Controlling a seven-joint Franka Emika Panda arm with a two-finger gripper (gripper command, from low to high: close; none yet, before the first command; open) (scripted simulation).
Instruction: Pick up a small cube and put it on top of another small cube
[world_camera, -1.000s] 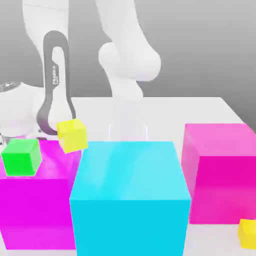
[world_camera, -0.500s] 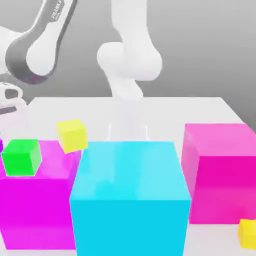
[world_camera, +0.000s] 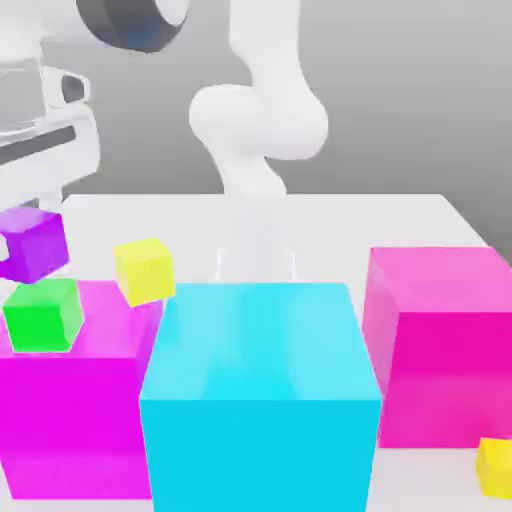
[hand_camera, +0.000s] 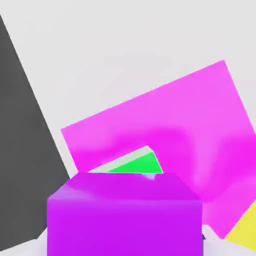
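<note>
Purple cube (world_camera: 38, 246): glossy, plain; aloft near the green cube (world_camera: 42, 316), at the exterior view's left.
Gripper (hand_camera: 125, 240): fingers parted by the purple cube's width, clasping its sides.
Magenta block (world_camera: 80, 425): bears the green cube.

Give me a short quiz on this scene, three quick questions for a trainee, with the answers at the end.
1. Multiple choice: What does the small green cube rest on?
A) The table
B) The big magenta block on the exterior view's left
C) The big pink block

2. True or false: The gripper has already set the small purple cube down on the table.

3. Fill in the blank: Of the three big blocks, the one in the middle of the exterior view is coloured ____.

Key: 1. B; 2. False, it is held up between the fingers; 3. cyan.
</note>
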